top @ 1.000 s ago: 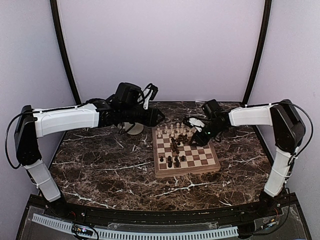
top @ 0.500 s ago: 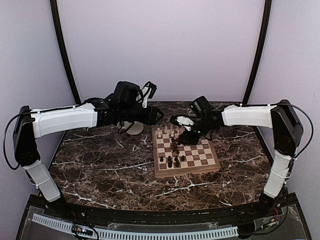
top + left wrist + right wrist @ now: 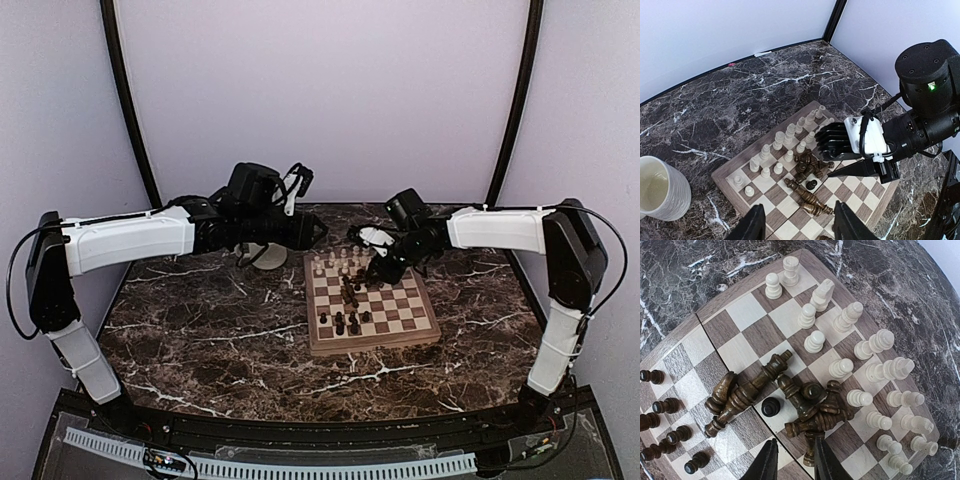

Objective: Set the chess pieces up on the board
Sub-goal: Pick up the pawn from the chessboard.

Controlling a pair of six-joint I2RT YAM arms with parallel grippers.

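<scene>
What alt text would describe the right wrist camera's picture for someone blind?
A heap of dark chess pieces lies toppled in the middle of the board, while cream pieces stand in rows along its right side. The right arm's open jaws show at the bottom edge.

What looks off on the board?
Several dark pieces lie toppled in a heap in the middle of the board, overlapping instead of standing on squares. The white pieces stand upright in two rows. The right tool hovers open over the heap.
</scene>
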